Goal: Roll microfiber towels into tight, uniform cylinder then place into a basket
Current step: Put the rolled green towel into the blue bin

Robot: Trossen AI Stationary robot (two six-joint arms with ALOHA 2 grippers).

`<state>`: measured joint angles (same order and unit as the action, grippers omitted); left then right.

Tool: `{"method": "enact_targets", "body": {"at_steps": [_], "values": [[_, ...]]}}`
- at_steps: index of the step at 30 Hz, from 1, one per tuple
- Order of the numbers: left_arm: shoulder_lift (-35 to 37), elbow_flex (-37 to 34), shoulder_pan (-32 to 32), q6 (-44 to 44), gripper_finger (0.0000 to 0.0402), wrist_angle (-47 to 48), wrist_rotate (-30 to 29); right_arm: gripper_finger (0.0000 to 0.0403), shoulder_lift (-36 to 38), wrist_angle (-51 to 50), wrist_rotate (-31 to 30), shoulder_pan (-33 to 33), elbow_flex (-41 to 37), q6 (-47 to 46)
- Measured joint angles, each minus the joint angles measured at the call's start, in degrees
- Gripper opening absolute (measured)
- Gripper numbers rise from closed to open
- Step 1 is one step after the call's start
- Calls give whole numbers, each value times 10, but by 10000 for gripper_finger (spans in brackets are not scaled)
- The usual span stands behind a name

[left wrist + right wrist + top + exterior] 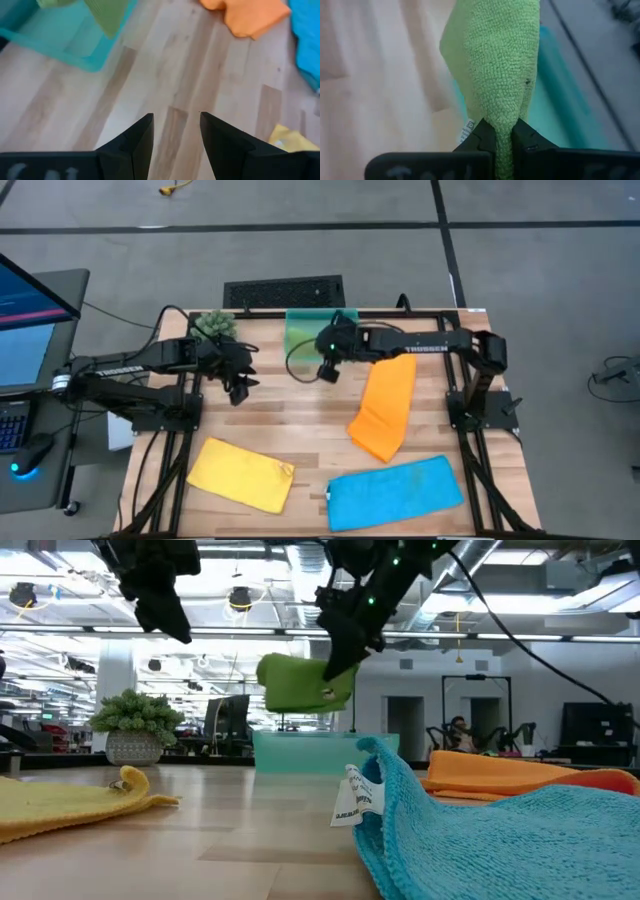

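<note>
My right gripper (502, 135) is shut on the rolled green microfiber towel (300, 683), which hangs in the air higher than the rim of the teal basket (310, 750) at the table's far edge. My left gripper (240, 390) hovers open and empty left of the basket (60, 40), over bare wood. An orange towel (385, 410) lies flat at the right. A yellow towel (240, 473) and a blue towel (395, 492) lie spread along the near edge. My right gripper pinches a narrow end of the green roll (504, 117) between its two fingers, which slant down toward the table's far left. The rest of the roll (295, 685) juts out past the fingertips, lifted clear of the table and the basket.
A spiky green plant in a pot (135, 725) stands at the far left corner beside the basket. Bare wood lies in the table's middle between the basket and the three flat towels. A laptop and mouse sit on a side stand (30, 330) left of the table.
</note>
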<state>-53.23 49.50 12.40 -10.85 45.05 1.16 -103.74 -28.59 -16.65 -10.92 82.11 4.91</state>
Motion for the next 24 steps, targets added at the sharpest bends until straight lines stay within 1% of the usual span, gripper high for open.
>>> {"method": "enact_targets", "body": {"at_steps": [4, 9, 13, 16, 18, 21, 24], "values": [[0, 0, 0, -25, 153, 0, -25, 31, 0, 32, -1, -39, 0, 94], [0, 0, 0, -50, 153, 0, -70, 31, -1, 63, -37, -84, 0, 239], [0, 0, 0, -69, 153, -1, -111, 31, -22, 85, -60, -108, 0, 371], [0, 0, 0, -71, 153, -15, -125, 31, -46, 109, -63, -121, 1, 436], [0, 0, 0, -62, 153, -40, -126, 31, -68, 130, -91, -127, 1, 479], [0, 1, 1, -49, 153, -65, -146, 31, -94, 187, -164, -132, 0, 546], [0, 1, 3, -31, 153, -81, -193, 31, -112, 235, -173, -138, 5, 578]]}}
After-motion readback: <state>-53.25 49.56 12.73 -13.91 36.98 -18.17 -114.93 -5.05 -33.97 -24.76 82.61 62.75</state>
